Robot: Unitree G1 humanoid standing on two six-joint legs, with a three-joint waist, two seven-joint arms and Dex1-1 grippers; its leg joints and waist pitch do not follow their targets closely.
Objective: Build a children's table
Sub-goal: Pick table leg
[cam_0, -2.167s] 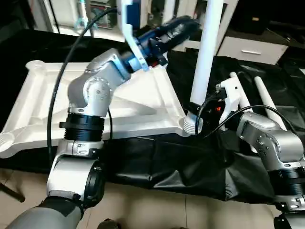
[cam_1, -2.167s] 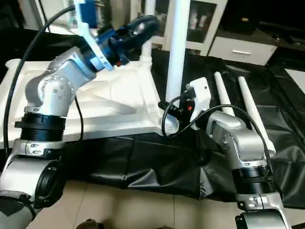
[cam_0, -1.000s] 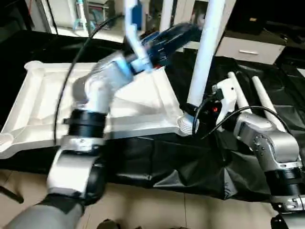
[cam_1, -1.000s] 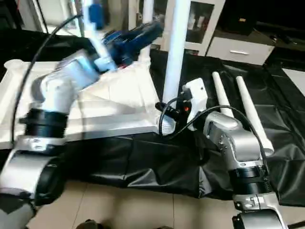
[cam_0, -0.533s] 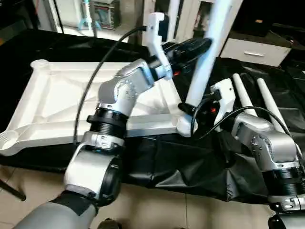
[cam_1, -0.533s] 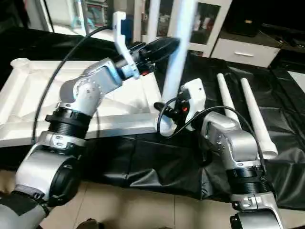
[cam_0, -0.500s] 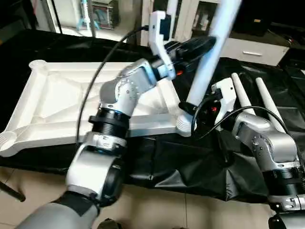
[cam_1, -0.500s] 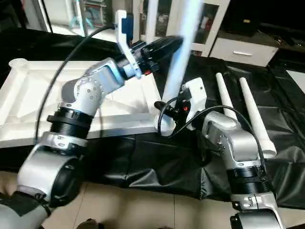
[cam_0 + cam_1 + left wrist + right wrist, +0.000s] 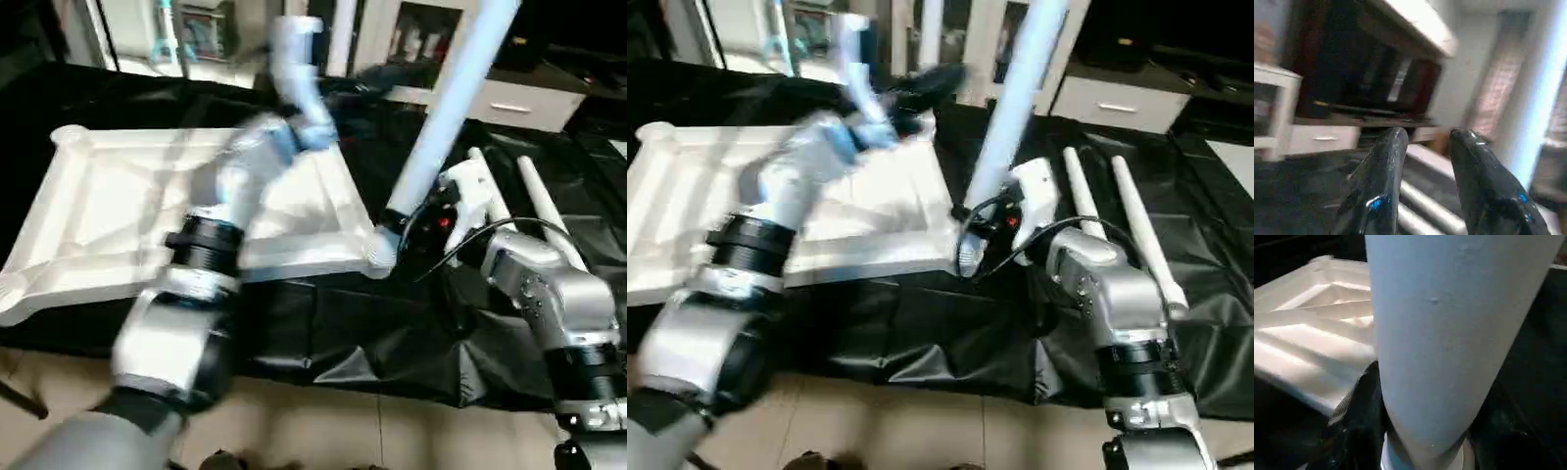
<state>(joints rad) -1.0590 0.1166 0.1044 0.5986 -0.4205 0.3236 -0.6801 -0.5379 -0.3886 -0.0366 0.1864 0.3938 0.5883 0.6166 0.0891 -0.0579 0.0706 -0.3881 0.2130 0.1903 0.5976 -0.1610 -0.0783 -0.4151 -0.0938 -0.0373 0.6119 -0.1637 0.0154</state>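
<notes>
Now right end effector [image 9: 400, 227] gripping tilted leg [image 9: 446, 116]; left end effector [image 9: 1422, 181] parted, empty

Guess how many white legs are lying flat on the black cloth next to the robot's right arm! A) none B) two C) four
B, two loose legs lie side by side on the black cloth, past the right arm.

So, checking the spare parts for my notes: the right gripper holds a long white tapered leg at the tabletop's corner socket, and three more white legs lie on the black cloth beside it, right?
Not three: the left eye view shows two spare white tapered legs on the black cloth. The right gripper does hold a long white leg at the white plastic tabletop's corner socket.
</notes>
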